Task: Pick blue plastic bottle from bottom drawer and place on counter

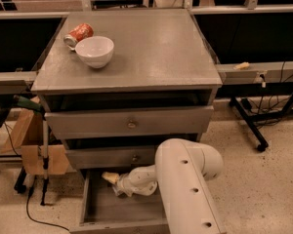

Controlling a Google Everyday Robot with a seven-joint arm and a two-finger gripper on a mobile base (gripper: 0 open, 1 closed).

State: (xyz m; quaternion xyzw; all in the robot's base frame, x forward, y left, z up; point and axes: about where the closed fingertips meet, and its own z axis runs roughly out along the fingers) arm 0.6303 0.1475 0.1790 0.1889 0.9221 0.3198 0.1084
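The jaws sit in the bottom drawer (112, 211); apart or together, cannot tell.

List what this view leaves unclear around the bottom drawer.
Camera view:
- Blue plastic bottle: not made out; the gripper, back-left in the bottom drawer, may cover it.
- Drawer's right side: hidden behind the arm.
- Drawer's front face: cut off by the lower edge.

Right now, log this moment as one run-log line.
gripper: in bottom drawer | blue plastic bottle: cannot tell | counter: holds bowl, can
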